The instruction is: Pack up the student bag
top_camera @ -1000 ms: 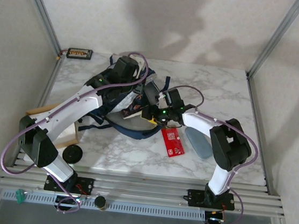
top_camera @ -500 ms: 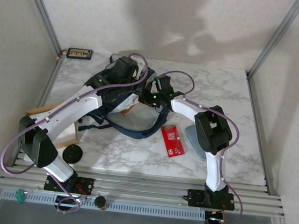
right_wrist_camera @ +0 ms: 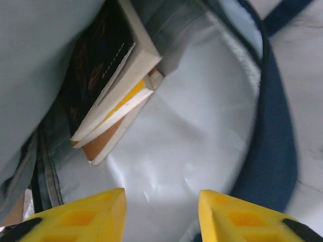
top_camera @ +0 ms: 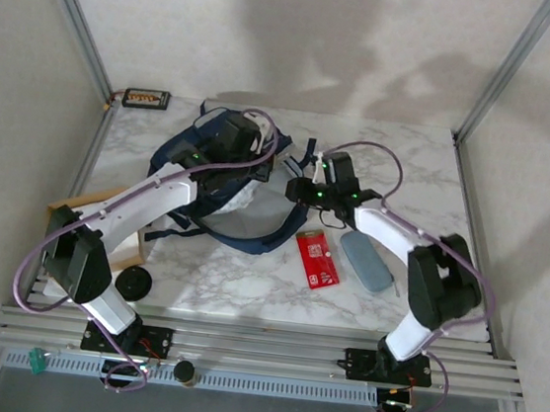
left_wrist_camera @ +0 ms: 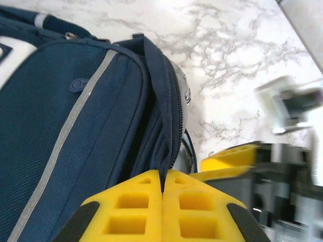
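Right gripper (right_wrist_camera: pixel 160 201) had drawn back from the bag mouth since half a second before, its fingers parted and empty. Just beyond them three books (right_wrist_camera: pixel 108 80) lay inside against the pale lining. The left gripper (left_wrist_camera: pixel 162 181) was clamped shut on the zippered rim of the student bag (left_wrist_camera: pixel 75 126). Packing looked partly done. A red packet (top_camera: pixel 316 260) and a grey-blue case (top_camera: pixel 365 261), on the near side of the right fingers, probably remained.

Table (top_camera: pixel 428 174): white marble-pattern top, grey veining. Back wall (top_camera: pixel 294 39): pale, textured, crossed by soft shadows. Side walls (top_camera: pixel 5 135): same pale finish. Metal posts (top_camera: pixel 73 19): two, slanted, at the table's far corners. Aluminium rails (top_camera: pixel 259 348): ribbed, along the near edge.
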Available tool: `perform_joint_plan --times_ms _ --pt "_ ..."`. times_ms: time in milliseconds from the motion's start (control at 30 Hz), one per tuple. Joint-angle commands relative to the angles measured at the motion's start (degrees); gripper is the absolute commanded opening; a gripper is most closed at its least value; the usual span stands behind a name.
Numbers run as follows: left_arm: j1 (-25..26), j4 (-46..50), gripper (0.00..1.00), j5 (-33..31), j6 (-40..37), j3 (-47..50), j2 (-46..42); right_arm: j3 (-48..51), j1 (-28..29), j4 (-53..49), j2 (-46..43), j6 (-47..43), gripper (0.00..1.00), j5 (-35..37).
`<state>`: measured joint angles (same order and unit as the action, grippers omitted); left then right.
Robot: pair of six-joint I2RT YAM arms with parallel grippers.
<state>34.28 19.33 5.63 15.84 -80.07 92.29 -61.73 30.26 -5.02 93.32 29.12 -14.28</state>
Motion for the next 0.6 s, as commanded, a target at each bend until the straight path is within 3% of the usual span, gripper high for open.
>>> perform_joint_plan --times_ms 0,133,300,433,567 --pt "1.34 -3.85 0.00 0.43 3.51 2.82 1.66 2.80 0.09 -5.46 -4.99 -0.09 0.45 4.36" --pt "1.11 -7.85 0.12 7.64 5.87 8.90 -0.40 5.65 0.66 -8.45 -11.26 2.59 0.49 3.80" --pt "-1.80 -12.68 0.54 13.36 11.53 17.55 -10.69 5.96 6.47 -13.67 -14.40 5.36 0.53 6.01" --pt "-4.88 -11.11 0.70 8.43 15.23 24.60 -21.39 6.97 15.14 -12.09 -12.78 9.97 0.53 7.44" --pt "-8.64 -5.84 0.74 1.78 17.72 29.38 -28.44 6.89 22.64 -7.97 -7.01 14.32 0.54 8.53"
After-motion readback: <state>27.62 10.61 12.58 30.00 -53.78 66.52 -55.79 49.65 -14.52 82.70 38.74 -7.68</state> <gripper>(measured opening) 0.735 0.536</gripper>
